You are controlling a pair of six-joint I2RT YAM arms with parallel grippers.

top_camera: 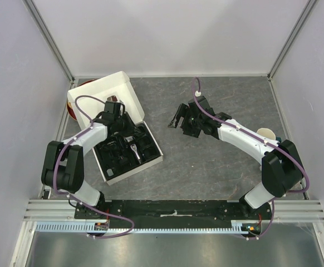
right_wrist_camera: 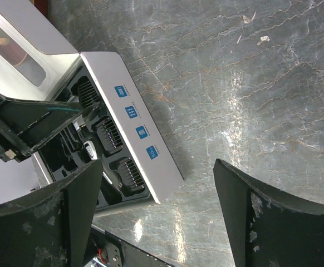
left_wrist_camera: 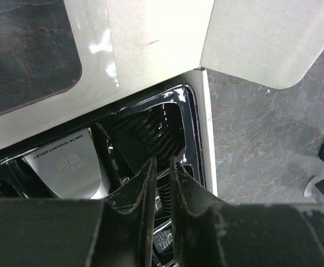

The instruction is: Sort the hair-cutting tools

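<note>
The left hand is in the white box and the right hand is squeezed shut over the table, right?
No: the right hand is wide open, not shut; the right wrist view shows it. The left hand is in the white box.

a grey, stone-veined table top (top_camera: 217, 167) sits boxed in by 3 plain white panels: a back wall (top_camera: 167, 33), a left wall (top_camera: 11, 100) and a right wall (top_camera: 315, 94). a slanted aluminium left post (top_camera: 50, 39) and a matching right post (top_camera: 289, 39) mark the rear corners. a ribbed aluminium rail (top_camera: 45, 210) runs along the near edge, a brushed metal sheet (top_camera: 173, 250) beyond it. even overhead light leaves pale glare streaks (right_wrist_camera: 234, 94) on the table top.
</note>
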